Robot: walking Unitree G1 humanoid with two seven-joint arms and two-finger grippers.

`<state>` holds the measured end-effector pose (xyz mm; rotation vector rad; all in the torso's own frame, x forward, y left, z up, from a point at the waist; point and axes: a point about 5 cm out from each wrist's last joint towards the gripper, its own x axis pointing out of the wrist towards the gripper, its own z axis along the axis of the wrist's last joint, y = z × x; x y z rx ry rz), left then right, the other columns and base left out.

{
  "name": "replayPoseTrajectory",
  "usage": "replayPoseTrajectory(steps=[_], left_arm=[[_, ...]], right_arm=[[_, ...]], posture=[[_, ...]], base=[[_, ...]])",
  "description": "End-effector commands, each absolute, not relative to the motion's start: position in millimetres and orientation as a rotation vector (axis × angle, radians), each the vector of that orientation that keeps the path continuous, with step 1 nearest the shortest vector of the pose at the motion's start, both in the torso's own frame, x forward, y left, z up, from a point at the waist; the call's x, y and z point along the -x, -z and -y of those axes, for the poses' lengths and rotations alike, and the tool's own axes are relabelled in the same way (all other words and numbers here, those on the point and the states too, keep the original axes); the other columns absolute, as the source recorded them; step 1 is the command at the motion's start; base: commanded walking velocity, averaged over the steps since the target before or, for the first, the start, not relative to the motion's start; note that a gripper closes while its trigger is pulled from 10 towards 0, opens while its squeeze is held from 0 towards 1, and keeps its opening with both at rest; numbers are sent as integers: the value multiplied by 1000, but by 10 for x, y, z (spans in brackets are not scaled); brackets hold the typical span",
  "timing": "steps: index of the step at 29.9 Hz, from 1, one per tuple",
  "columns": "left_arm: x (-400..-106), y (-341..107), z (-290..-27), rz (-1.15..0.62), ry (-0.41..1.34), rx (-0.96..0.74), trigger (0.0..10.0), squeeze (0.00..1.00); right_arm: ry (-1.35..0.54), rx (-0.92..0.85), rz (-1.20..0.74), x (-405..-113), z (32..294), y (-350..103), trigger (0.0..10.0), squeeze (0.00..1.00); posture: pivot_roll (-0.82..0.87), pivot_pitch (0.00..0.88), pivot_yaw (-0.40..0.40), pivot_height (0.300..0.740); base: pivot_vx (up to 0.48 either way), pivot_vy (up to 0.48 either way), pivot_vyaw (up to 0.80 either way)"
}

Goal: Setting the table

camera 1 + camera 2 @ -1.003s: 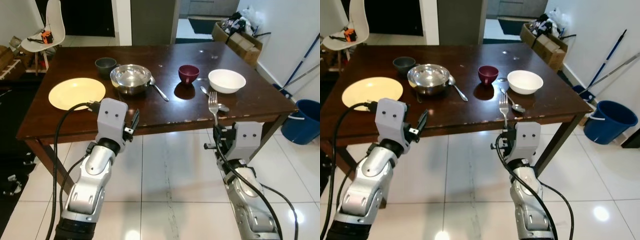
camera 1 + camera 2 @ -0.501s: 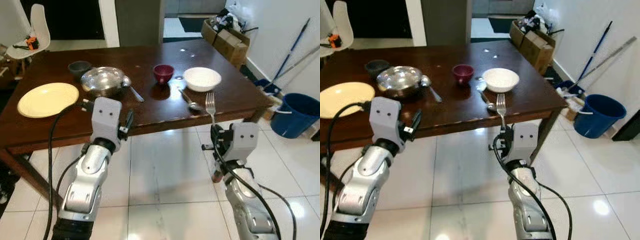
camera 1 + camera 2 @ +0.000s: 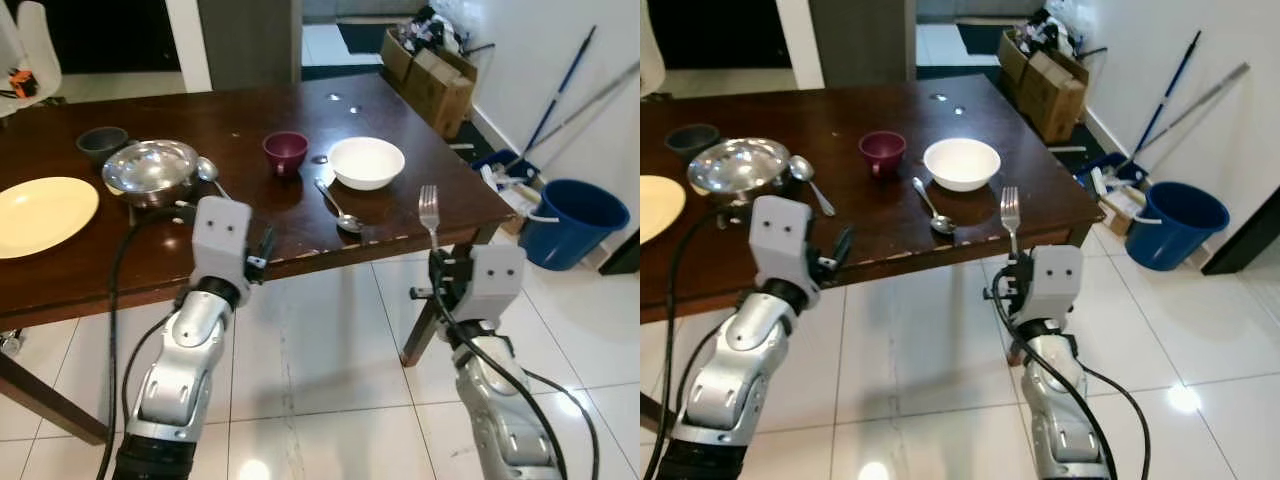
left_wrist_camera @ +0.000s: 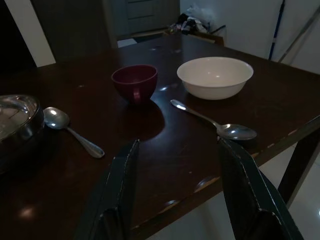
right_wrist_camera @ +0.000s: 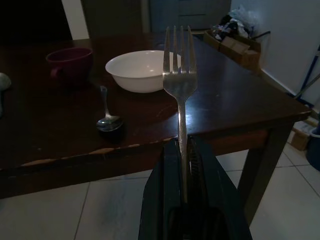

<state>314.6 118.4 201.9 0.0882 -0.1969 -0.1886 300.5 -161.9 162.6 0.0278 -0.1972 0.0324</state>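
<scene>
A blue bucket (image 3: 574,221) stands on the white tiled floor (image 3: 330,350) beside the wall. Two long mop handles (image 3: 560,95) lean nearby, and cardboard boxes (image 3: 432,70) sit further back.

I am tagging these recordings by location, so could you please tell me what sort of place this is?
Most likely a dining area in a home: a dark wooden table laid with a white bowl, a maroon cup and spoons, on a white tiled floor, with cardboard boxes by the wall.

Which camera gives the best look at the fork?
The right wrist view: the fork stands upright and close, its handle pinched in the right gripper. Both eye views show it small, above the gripper at the table's edge.
</scene>
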Motion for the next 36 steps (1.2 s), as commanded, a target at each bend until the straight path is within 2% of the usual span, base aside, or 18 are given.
replayPoseTrajectory(steps=[1, 6, 19, 30, 36], left_arm=[[-3148, -1964, -1226, 169, 172, -90, 10000, 0], [-3153, -1972, -1227, 172, 170, -87, 10000, 0], [-3130, -1988, -1183, 192, 193, -126, 10000, 0], [-3124, -1991, -1158, 201, 207, -145, 10000, 0], [-3142, -1974, -1177, 174, 192, -113, 10000, 0]], right_arm=[[-32, -31, 188, -2987, 1613, -1600, 10000, 0], [-33, -31, 187, -2988, 1610, -1599, 10000, 0], [-30, -32, 186, -2982, 1606, -1593, 10000, 0], [-30, -34, 186, -2981, 1600, -1588, 10000, 0], [-31, -34, 184, -2980, 1599, -1584, 10000, 0]], posture=[[-63, 49, 56, 740], [-64, 50, 56, 740], [-64, 51, 59, 740], [-64, 51, 61, 740], [-64, 51, 60, 740]], base=[[0, 480, 0], [0, 442, 0], [0, 0, 0], [0, -473, 0], [0, 0, 0]])
